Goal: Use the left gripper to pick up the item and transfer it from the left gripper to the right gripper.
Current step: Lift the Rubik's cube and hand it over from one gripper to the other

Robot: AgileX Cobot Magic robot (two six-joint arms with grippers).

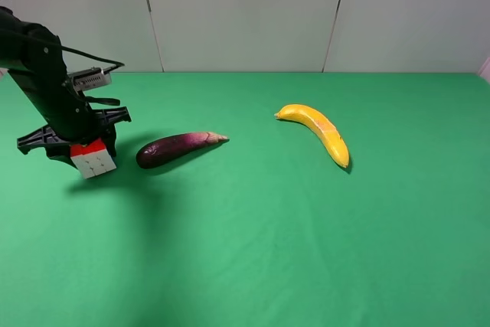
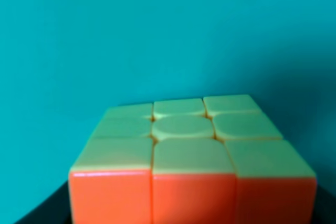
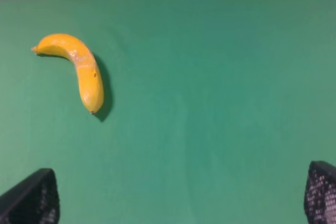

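The puzzle cube [image 1: 95, 161] shows a red top and a white side at the far left of the green table. My left gripper [image 1: 86, 145] is shut on it from above, low over the cloth; I cannot tell whether the cube touches the table. In the left wrist view the cube [image 2: 189, 156] fills the lower half, with an orange face and a pale top face. My right gripper [image 3: 176, 203] is open and empty, its fingertips [image 3: 31, 200] at the frame's lower corners, well above the table. It is out of the exterior view.
A dark purple eggplant [image 1: 178, 148] lies just right of the cube. A yellow banana [image 1: 320, 131] lies right of centre, also in the right wrist view [image 3: 79, 69]. Green cloth [image 1: 291, 250] covers the table; a pale wall stands behind.
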